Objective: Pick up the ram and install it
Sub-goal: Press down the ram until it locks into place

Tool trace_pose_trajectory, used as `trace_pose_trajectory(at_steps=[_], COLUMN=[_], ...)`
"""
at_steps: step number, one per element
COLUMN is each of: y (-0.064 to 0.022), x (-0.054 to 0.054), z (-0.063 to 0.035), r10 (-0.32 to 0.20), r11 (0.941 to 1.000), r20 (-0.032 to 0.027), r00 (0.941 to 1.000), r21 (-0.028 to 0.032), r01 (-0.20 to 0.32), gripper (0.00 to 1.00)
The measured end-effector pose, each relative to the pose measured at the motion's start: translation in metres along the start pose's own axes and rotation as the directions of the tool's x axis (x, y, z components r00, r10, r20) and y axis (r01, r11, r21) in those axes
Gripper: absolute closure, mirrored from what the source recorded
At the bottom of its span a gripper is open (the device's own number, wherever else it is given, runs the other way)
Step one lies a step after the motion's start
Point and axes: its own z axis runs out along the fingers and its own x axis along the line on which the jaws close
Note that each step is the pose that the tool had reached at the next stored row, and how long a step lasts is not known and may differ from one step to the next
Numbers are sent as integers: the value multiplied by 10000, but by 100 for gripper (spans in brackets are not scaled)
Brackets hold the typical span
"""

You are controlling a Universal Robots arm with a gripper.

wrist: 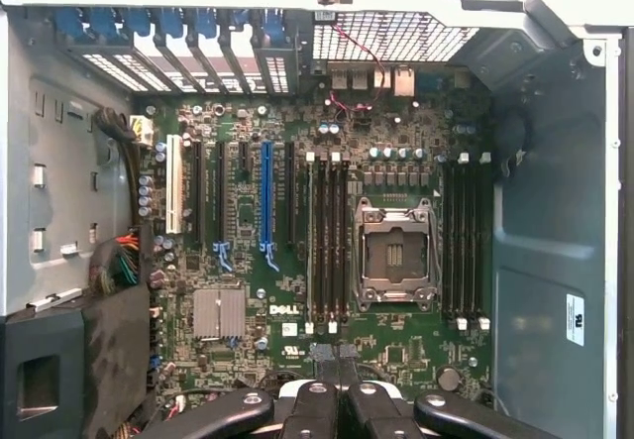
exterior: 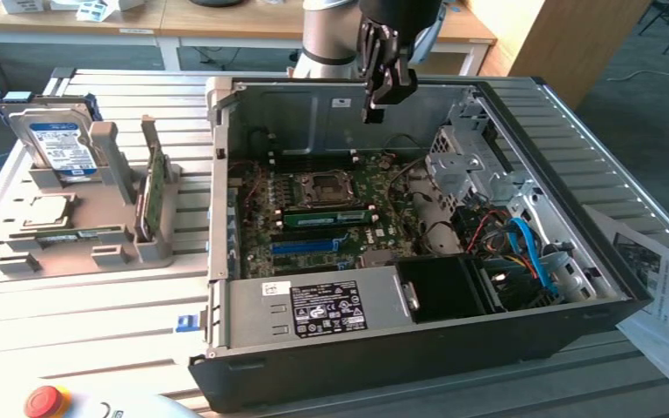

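Oblique overview; wrist view above motherboard (wrist: 287,295)

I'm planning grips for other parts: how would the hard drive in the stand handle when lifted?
The hard drive looks like a rigid metal block, so it is probably stiff and heavy for its size. It stands on edge in the stand, so it would likely tip once free. Its smooth faces may be slippery.

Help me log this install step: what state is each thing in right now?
computer case: side open, lying flat.
gripper: shut, empty, above the case.
processor socket: no chip in it.
ram: standing in a slot beside the socket.
hard drive: upright in the grey holder.
green card: upright in the same holder.
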Motion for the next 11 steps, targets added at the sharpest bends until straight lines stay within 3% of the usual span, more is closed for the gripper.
trace_pose_trajectory(at_steps=[11], y=[0], x=[0], z=[0], r10=[0], r11=[10000], r20=[5], r00=[10000], r21=[21], r01=[0], gripper=[90])
